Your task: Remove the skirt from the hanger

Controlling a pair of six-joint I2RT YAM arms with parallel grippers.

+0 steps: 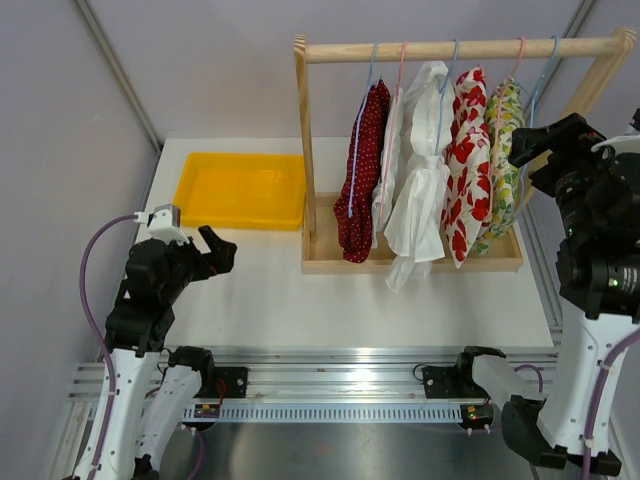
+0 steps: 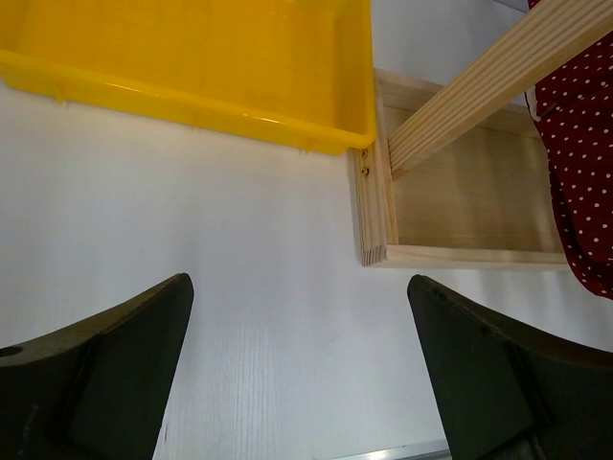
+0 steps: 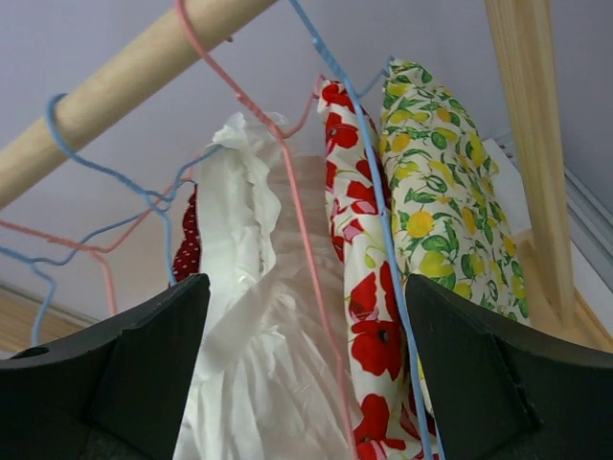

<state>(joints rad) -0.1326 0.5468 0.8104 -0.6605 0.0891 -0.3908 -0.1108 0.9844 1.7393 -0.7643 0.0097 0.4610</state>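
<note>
A red polka-dot fabric skirt [image 1: 362, 170], a white ruffled skirt [image 1: 420, 170], a red-poppy print skirt [image 1: 466, 170] and a lemon-print skirt [image 1: 505, 150] hang side by side on thin wire hangers [image 3: 383, 213].

Lemon-print garment [image 1: 504, 150] partly behind right arm [image 1: 590, 215], yellow tray [image 2: 192, 57] cropped at top edge, dotted garment [image 2: 584, 144] cropped at right

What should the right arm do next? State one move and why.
Probably ease the right fingers forward: they stand open and empty, short of the lemon-print garment, and every garment hangs on the rail.
</note>
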